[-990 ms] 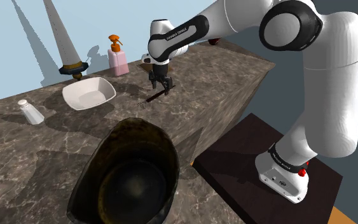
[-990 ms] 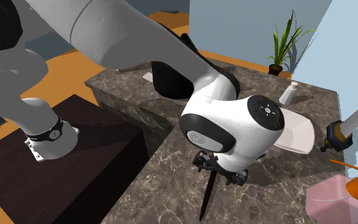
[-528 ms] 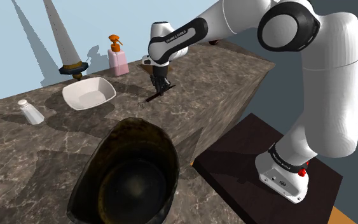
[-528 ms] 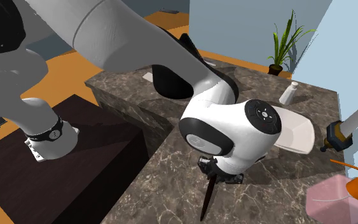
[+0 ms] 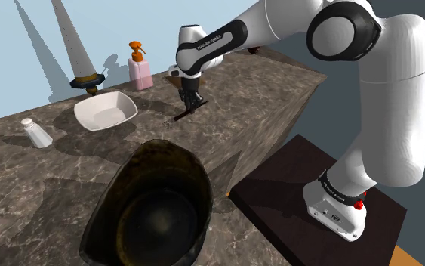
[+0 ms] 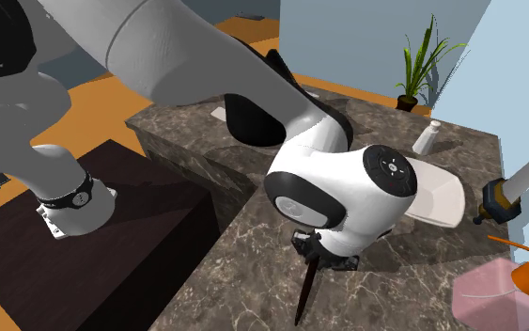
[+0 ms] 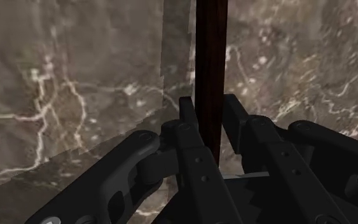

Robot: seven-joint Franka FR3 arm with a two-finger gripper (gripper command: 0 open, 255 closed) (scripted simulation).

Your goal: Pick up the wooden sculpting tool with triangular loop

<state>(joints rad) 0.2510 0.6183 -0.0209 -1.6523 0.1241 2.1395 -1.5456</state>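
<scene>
Since the slim dark sculpting tool (image 7: 210, 51) should be light, stiff and smooth, the gripper (image 7: 209, 105) clasping its handle, near the counter's (image 5: 278, 83) stand-side edge, looks well placed.

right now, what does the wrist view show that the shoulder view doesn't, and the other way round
Wrist view: close up, the black fingers of the pincer press on both sides of the dark handle of the tool.

Shoulder view: the white bowl, pink pump bottle, white shaker and large dark pot, all apart from the tool, plus the arm and its stand.

Both: the pincer down on the tool, over the veined counter.
</scene>
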